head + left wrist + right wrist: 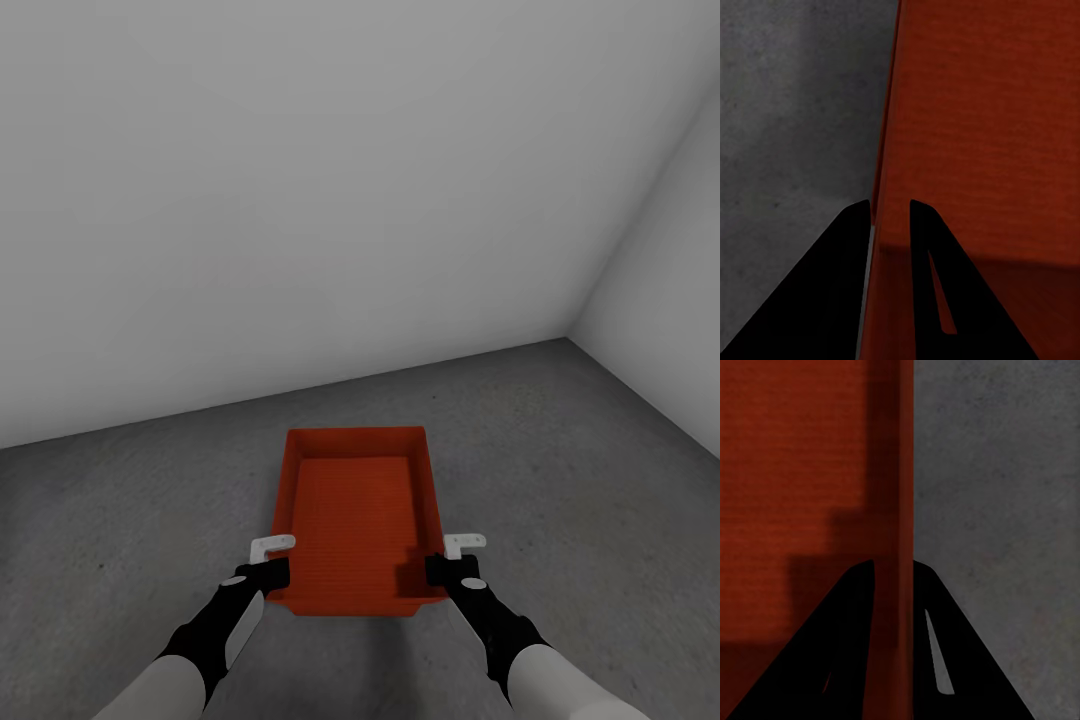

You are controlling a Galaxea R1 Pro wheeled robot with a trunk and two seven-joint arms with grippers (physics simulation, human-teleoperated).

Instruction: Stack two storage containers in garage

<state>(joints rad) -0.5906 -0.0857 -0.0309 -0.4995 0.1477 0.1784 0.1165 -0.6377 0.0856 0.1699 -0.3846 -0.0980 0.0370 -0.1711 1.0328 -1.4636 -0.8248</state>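
One orange-red storage container (358, 520) sits between both arms over the grey garage floor (120, 520), long axis pointing away from the robot. Left pincer (266, 575) and right pincer (447, 570) each clamp a side wall near the container's near end.

We see plain white-grey walls (300, 200) meeting in a corner at the right, above a mottled dark grey concrete floor (120, 520).
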